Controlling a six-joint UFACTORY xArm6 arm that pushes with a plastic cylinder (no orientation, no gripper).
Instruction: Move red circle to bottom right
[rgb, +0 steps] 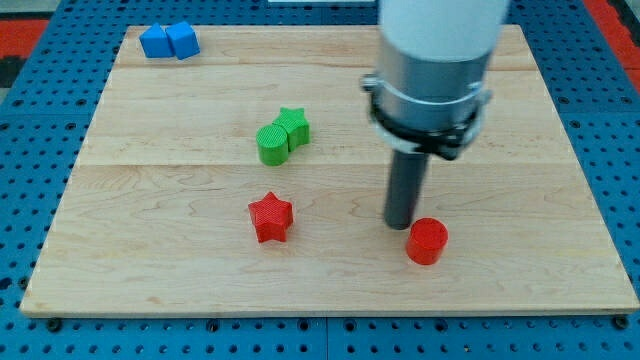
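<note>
In the camera view, my tip (399, 223) stands on the wooden worktop (180, 270), and the red circle (427, 240) lies just beside it, toward the view's right and slightly toward the view's bottom; whether the two touch cannot be told. The end effector is a plain straight rod with nothing that spreads or presses together, and it pinches nothing.

The stretch of worktop from the red circle toward the view's bottom right carries no other block. To the view's left of my tip, at about the same height in the view, sits a red star (270, 216), well apart. Further toward the view's top and left of my tip are a green star (293, 125) and a green cylinder-like block (271, 143), touching one another. Far off toward the view's top left of my tip, near the worktop's corner, two blue blocks (168, 41) sit pressed together; their exact shapes are hard to make out.

The worktop is pale wood with visible grain, made of planks joined lengthwise. The blocks look like ridged plastic with fine layered lines on their sides. The rod is dark and smooth, hanging from a grey collar beneath a white arm housing (440, 25). Around the worktop lies a blue perforated surface (30, 200).
</note>
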